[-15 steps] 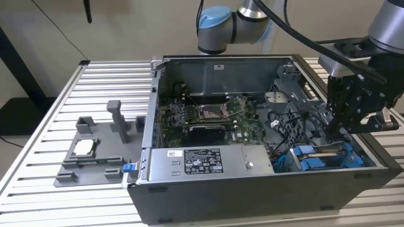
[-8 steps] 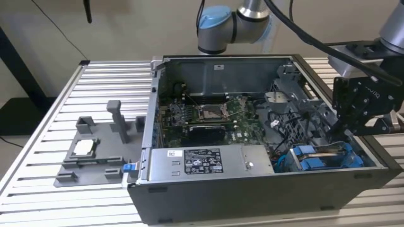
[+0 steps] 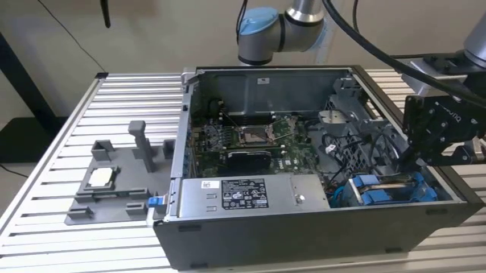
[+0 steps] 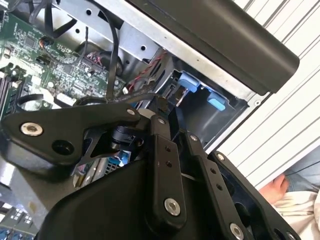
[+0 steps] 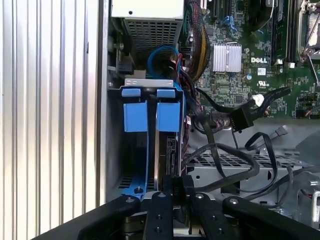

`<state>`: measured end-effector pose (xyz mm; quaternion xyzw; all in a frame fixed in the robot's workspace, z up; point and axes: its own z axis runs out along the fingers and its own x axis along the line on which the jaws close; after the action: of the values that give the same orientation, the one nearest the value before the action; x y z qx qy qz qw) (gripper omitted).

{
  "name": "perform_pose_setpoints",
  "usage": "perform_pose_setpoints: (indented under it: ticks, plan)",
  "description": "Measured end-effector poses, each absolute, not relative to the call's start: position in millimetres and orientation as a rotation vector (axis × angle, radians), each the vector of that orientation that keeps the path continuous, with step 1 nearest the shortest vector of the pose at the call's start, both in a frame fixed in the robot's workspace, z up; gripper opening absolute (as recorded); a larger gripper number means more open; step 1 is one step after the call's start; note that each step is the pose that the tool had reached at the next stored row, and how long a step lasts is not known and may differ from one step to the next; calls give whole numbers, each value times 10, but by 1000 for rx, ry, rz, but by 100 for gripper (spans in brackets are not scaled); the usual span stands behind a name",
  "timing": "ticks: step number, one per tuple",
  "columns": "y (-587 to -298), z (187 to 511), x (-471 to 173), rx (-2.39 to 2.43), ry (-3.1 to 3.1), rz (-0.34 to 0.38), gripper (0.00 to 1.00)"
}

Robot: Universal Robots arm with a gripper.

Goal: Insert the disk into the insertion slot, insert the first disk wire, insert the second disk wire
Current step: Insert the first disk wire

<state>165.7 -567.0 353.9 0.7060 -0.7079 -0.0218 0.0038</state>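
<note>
The disk (image 5: 167,150) stands edge-on in the insertion slot (image 5: 134,150), a dark bay in the case's corner, under two bright blue tabs (image 5: 169,116). In the exterior view the blue carrier parts (image 3: 383,190) show at the case's near corner on the exterior view's right. My black gripper (image 3: 404,164) reaches down into the case just above that bay. Its fingers look shut, the tips close together over the disk's end in both wrist views (image 5: 177,182) (image 4: 160,102). A black wire connector (image 5: 242,119) lies loose over the motherboard's edge, plugged into nothing.
The open case holds a motherboard (image 3: 251,136), a silver power-supply box (image 3: 243,196) and a perforated cage (image 5: 225,160) with tangled cables (image 3: 357,153). A grey fixture (image 3: 114,182) sits on the slatted table at the exterior view's left. A person's hand (image 4: 272,190) rests beside the case.
</note>
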Motion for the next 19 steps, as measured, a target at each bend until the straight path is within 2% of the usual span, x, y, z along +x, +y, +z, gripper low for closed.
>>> perform_pose_setpoints:
  ticks: [10,19]
  plan:
    - [-5674,3501,1750,2177,-2201,-148,19]
    - [-5678,3470,1762,2155,-2194,-183,19]
